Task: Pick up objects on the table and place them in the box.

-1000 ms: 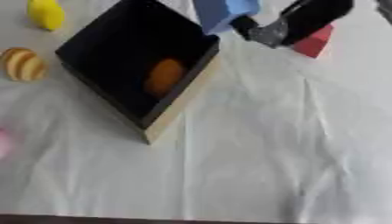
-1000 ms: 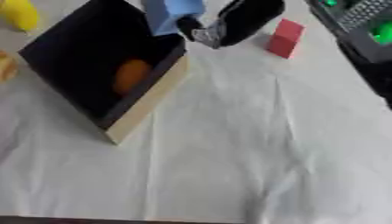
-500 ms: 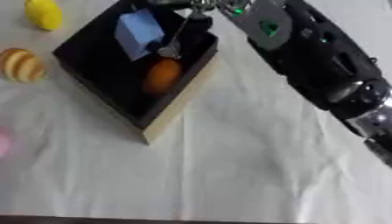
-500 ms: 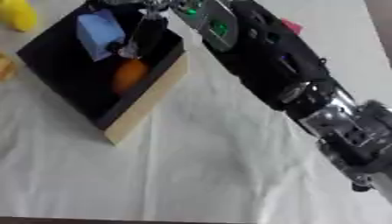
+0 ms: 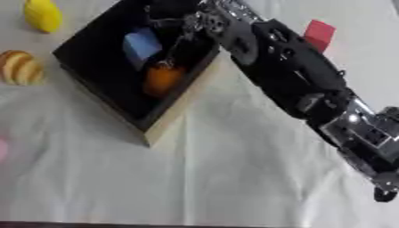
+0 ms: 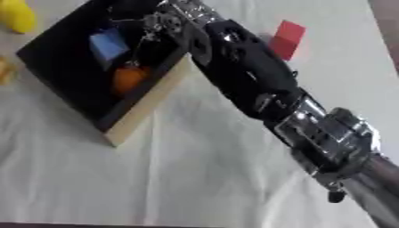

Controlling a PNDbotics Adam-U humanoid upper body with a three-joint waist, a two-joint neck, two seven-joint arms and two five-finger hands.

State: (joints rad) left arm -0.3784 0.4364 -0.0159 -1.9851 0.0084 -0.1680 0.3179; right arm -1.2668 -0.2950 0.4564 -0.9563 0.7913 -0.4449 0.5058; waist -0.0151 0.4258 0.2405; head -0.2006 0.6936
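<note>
While my right hand (image 5: pixel 187 26) reaches over the box (image 5: pixel 175 118), I cannot tell whether its fingers have let go of the blue block (image 5: pixel 142 43), which sits inside above an orange item (image 5: pixel 162 79). At two o'clock of the box a red cube (image 5: pixel 319 34) waits; it looks light, stiff and flat-sided, best pinched across opposite faces. At nine o'clock a striped round piece (image 5: pixel 21 67) may roll.

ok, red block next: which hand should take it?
Probably right. The right hand is over the box, and the red block lies on that arm's side. No left hand shows in either view.
</note>
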